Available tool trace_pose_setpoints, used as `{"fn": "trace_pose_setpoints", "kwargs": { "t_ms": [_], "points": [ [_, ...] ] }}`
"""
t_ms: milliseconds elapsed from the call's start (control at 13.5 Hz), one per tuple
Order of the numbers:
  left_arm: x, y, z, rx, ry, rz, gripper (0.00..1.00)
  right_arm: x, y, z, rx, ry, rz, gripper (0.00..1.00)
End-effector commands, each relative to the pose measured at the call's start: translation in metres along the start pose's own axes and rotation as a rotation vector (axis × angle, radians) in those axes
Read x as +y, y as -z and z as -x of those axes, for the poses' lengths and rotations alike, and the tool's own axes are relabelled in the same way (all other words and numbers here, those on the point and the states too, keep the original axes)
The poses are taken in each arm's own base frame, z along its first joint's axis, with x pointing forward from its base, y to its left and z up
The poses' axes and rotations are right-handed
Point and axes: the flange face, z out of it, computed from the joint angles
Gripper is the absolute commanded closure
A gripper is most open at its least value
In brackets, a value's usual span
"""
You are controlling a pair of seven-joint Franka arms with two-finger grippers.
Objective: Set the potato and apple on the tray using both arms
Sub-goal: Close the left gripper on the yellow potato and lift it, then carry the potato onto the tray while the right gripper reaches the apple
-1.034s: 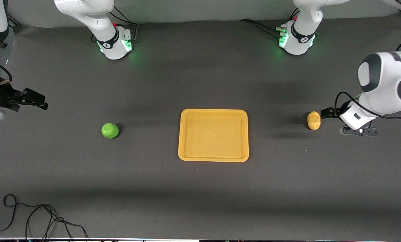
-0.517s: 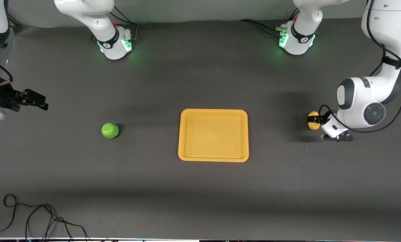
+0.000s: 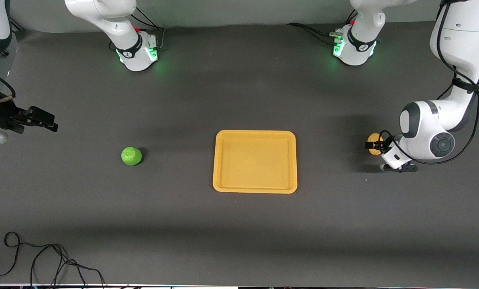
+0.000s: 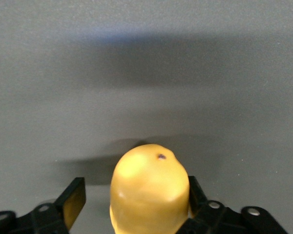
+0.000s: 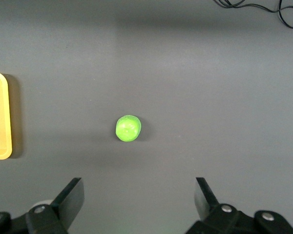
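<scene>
The yellow-tan potato [image 3: 372, 143] [image 4: 149, 190] lies on the table toward the left arm's end, beside the tray. My left gripper [image 3: 375, 147] [image 4: 134, 197] is down around it, open; one finger touches the potato and the other stands a little off it. The green apple [image 3: 131, 156] [image 5: 128, 128] rests on the table between the tray and the right arm's end. My right gripper [image 3: 46, 120] [image 5: 137, 195] hangs open and empty above the table's right-arm end, short of the apple. The orange-yellow tray [image 3: 255, 133] [image 5: 0, 117] sits empty in the middle.
A loose black cable [image 3: 42, 257] [image 5: 263, 9] lies at the table's edge nearest the front camera, toward the right arm's end. The two arm bases [image 3: 137, 52] [image 3: 353, 48] stand along the edge farthest from that camera.
The left gripper has come down over the potato toward the tray's side, and its fingers have narrowed around it. The right arm, apple and tray have not moved.
</scene>
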Motion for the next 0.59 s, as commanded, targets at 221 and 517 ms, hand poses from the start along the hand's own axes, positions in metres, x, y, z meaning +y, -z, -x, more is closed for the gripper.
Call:
{"fn": "trace_pose_setpoints", "kwargs": {
  "t_ms": [221,517],
  "points": [
    [0.034,0.084,-0.026,-0.026,0.070,-0.001,1.00,-0.055,0.006,-0.002,0.038,0.079,-0.051,0.00],
    [0.147,0.159,-0.058,-0.008,0.194,0.100,1.00,-0.054,-0.016,0.025,-0.002,0.081,-0.053,0.00]
  ]
}}
